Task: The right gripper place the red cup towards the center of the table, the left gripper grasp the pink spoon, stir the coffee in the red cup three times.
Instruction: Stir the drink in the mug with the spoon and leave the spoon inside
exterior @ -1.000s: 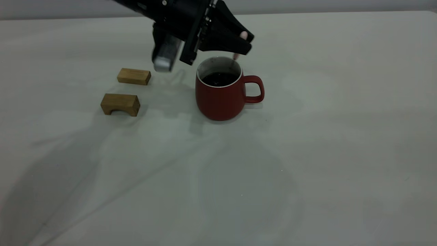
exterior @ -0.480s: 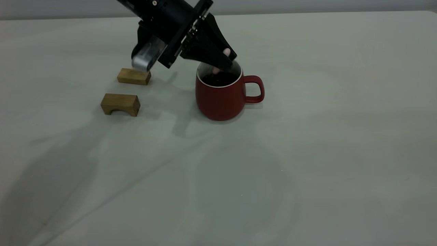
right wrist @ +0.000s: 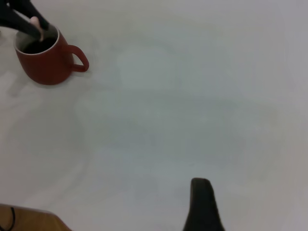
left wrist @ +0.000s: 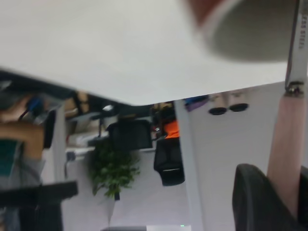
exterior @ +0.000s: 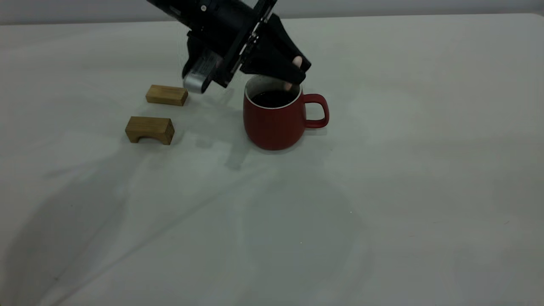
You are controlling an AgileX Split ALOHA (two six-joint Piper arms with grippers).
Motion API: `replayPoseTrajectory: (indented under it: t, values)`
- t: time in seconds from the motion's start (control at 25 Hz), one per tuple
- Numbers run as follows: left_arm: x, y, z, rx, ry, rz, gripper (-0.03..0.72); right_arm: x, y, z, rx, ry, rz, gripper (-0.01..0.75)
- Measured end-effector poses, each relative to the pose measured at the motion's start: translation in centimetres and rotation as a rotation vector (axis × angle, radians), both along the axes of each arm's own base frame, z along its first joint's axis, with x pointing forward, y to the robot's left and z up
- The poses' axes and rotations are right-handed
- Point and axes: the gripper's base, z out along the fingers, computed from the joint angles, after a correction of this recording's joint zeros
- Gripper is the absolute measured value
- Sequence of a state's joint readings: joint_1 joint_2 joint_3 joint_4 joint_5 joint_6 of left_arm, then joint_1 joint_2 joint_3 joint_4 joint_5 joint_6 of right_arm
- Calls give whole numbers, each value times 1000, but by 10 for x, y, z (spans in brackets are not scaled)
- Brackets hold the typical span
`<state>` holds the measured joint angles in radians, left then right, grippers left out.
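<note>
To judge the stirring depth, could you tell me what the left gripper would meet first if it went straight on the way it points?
Probably the red cup: the left gripper, holding the pink spoon, points into its mouth.

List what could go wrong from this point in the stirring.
1. The left gripper holds the pink spoon close to the rim of the red cup; a wide sweep might knock the rim and shift or tip the cup.
2. The coffee sits fairly high, so fast stirring may splash it onto the table.
3. Only the handle's end is pinched, so the spoon could slip.
The right gripper hangs far off.
</note>
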<state>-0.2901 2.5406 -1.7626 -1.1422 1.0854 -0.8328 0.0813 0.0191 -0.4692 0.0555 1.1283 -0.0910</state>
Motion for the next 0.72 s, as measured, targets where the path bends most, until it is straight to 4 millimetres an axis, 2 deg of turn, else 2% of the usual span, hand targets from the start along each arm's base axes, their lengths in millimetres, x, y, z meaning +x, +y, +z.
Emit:
replayPoseTrajectory:
  t: [0.12,0.28,0.56,0.64,0.72]
  values:
    - [-4,3,-1,53,57,-11,164,0,0,0,0,0,0,591]
    - [1,6,-2,122,-7,7,164,0,0,0,0,0,0,591]
    - [5,5,0,124,-26,38,168,0,0,0,0,0,0,591]
    - [5,5,0,124,-22,39,199,0,0,0,0,0,0,591]
    - [5,5,0,125,-23,39,268,0,0,0,0,0,0,591]
